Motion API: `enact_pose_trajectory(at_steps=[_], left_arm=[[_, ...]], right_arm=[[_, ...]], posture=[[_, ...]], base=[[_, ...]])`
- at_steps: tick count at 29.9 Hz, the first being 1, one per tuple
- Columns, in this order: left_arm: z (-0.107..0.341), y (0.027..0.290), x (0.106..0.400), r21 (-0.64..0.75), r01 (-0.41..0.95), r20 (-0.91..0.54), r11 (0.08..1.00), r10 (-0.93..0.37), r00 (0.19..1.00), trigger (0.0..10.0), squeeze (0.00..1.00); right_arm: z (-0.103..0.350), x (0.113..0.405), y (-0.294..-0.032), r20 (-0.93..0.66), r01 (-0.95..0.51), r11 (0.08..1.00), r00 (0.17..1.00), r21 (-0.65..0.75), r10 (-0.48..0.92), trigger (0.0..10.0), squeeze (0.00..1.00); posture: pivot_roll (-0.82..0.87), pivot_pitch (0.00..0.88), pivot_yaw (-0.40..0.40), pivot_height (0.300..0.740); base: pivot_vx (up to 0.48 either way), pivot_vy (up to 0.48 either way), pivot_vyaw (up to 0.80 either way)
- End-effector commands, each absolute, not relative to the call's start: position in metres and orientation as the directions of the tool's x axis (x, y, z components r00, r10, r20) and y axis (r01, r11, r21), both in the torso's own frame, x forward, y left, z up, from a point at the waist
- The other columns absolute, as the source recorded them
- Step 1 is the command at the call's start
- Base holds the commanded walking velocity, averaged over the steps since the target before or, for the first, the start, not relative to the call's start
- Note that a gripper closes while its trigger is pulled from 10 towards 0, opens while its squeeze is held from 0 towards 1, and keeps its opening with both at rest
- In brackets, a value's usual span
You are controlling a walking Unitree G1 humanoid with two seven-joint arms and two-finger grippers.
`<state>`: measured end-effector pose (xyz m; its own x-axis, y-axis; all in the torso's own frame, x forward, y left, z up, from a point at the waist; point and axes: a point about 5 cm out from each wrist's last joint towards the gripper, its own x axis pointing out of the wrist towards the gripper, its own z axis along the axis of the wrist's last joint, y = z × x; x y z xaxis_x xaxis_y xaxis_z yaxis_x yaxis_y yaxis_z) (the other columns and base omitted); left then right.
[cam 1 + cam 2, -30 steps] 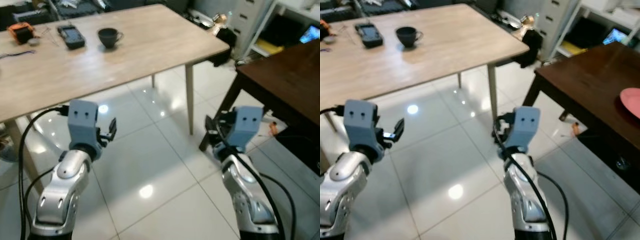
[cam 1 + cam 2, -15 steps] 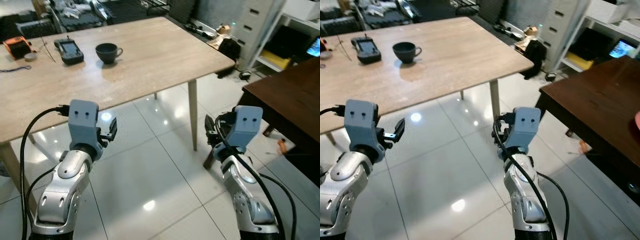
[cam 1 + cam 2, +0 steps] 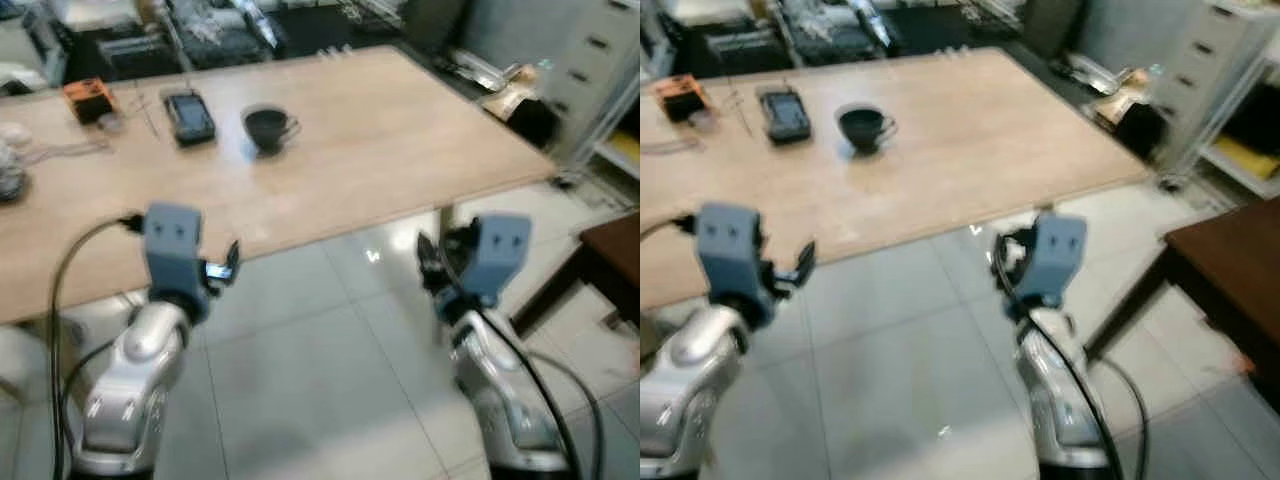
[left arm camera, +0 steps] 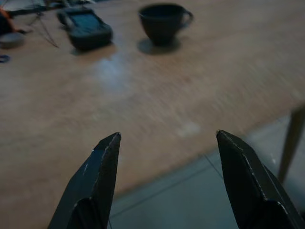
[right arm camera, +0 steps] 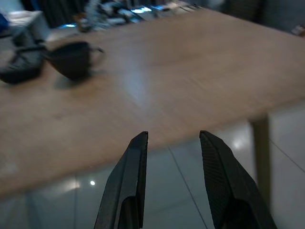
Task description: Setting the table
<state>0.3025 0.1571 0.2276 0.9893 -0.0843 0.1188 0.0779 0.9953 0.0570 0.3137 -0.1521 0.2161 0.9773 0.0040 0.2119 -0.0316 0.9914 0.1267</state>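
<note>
Our view has swung toward the light wooden surface [image 3: 400,150] since a second ago, still approaching, both left tool [image 4: 164,179] and right tool [image 5: 171,179] open and empty; next we must reach the dark ceramic cup [image 3: 268,127] mid-surface.

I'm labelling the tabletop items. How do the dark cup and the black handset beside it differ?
The cup is round, stands upright and has a side handle; the handset is flat, oblong and lies on its back with a screen facing up. The cup stands taller; the handset is longer. Both are dark and rest on the wooden table.
</note>
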Motion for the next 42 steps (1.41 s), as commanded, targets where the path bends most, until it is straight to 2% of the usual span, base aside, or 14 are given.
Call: enact_pose_trajectory(at_steps=[1, 20, 30, 36, 42], left_arm=[[0.22, 0.163, 0.301, 0.055, 0.057, 0.088, 0.997, -0.062, 0.994, 10.0, 0.0], [0.22, 0.164, 0.301, 0.049, 0.054, 0.088, 0.997, -0.058, 0.994, 10.0, 0.0], [0.219, 0.163, 0.299, 0.06, 0.071, 0.088, 0.996, -0.077, 0.993, 10.0, 0.0], [0.215, 0.165, 0.295, 0.076, 0.09, 0.069, 0.993, -0.095, 0.993, 10.0, 0.0], [0.212, 0.166, 0.29, 0.083, 0.116, 0.059, 0.99, -0.121, 0.991, 10.0, 0.0]], right_arm=[[0.214, 0.313, -0.146, 0.207, -0.048, 0.99, 0.978, 0.13, 0.021, 10.0, 0.0], [0.219, 0.316, -0.14, 0.222, -0.088, 0.989, 0.973, 0.122, 0.059, 10.0, 0.0], [0.222, 0.318, -0.14, 0.237, -0.109, 0.988, 0.968, 0.112, 0.08, 10.0, 0.0], [0.226, 0.32, -0.135, 0.242, -0.186, 0.981, 0.956, 0.048, 0.169, 10.0, 0.0], [0.232, 0.341, -0.136, 0.199, -0.256, 0.966, 0.946, -0.031, 0.257, 10.0, 0.0]], posture=[[0.08, 0.182, 0.044, 0.74], [0.09, 0.181, 0.045, 0.74], [0.09, 0.181, 0.049, 0.74], [0.1, 0.181, 0.045, 0.74], [0.12, 0.186, 0.028, 0.74]], base=[[0.472, 0.0, 0.8], [0.452, 0.0, 0.0], [0.0, 0.0, 0.0], [0.0, 0.0, 0.0], [0.0, 0.0, 0.0]])
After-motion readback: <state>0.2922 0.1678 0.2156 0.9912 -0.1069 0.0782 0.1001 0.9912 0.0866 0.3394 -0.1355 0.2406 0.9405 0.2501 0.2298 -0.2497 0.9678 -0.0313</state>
